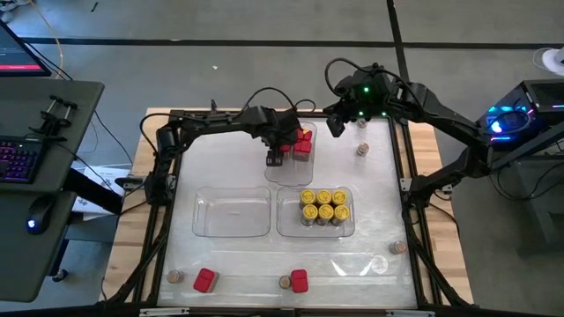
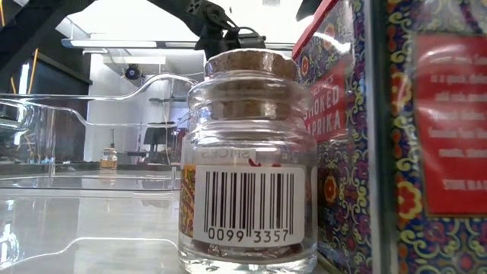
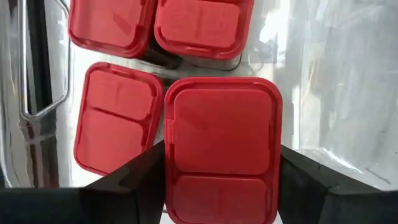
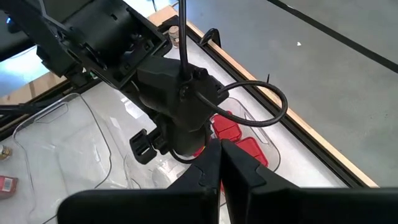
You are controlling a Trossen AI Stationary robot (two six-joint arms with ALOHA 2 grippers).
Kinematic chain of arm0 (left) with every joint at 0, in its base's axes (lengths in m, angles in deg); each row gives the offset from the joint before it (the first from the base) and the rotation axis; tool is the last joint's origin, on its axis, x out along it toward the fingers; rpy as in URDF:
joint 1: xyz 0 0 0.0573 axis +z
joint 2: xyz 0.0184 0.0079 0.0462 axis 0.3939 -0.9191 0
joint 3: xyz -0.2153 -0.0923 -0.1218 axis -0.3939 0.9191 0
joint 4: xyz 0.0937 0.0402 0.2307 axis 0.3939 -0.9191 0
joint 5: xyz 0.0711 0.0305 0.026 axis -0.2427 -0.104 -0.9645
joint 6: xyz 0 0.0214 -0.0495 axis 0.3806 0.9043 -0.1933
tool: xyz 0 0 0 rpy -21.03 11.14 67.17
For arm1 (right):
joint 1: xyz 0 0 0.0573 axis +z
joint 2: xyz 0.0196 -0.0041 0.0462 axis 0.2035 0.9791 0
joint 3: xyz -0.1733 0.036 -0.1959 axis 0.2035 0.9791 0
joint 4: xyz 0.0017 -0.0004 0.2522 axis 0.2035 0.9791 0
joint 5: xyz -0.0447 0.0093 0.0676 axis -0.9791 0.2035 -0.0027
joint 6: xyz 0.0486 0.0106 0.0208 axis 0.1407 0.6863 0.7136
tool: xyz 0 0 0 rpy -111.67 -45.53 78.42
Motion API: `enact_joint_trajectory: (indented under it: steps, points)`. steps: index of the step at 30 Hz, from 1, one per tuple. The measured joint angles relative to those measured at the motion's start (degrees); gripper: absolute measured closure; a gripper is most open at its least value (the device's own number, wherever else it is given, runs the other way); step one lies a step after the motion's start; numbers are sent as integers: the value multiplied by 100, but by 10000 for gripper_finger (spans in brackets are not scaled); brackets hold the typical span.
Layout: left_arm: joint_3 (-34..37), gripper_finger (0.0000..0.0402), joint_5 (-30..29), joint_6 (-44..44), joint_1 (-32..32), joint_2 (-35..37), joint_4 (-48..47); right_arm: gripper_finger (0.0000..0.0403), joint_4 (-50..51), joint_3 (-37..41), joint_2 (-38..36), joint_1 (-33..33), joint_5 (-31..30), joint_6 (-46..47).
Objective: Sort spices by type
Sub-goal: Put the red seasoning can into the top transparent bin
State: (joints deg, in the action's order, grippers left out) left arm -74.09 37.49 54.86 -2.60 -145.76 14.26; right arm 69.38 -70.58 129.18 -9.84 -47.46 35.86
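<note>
Going left to right in the high view, the sorting looks about two thirds done. At the lower left, a small tan-brown cork-topped jar [image 1: 174, 276] and a red boxy spice tin [image 1: 204, 280] stand loose on the bench [image 1: 238, 163], with another jar and red tin at lower centre. The clear rectangular plastic tray [image 1: 231, 212] left of centre holds nothing. The tray at upper centre [image 1: 280, 172] holds red tins, the centre-right tray [image 1: 315, 231] six yellow-lidded round jars [image 1: 322, 206]. Three more tan jars wait at the right.

The left gripper [image 3: 217, 180] hovers over the red tray; its jaws bracket a red tin [image 3: 222, 149], holding it above the others. The right gripper [image 4: 221, 168], upper centre-right, is clenched on nothing.
</note>
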Motion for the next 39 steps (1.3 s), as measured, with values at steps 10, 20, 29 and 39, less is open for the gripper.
enact_joint_trajectory:
  steps: [10,20,29,39]
  points:
    - [0,171,-108,-149,0,2,-90,402,15,0,0,0,0,14]
    - [0,162,-52,-2,17,2,340,402,15,0,0,0,0,77]
    - [0,99,-236,40,48,5,315,402,15,0,0,0,0,114]
    - [-55,96,-696,87,48,681,426,402,17,0,0,0,0,60]
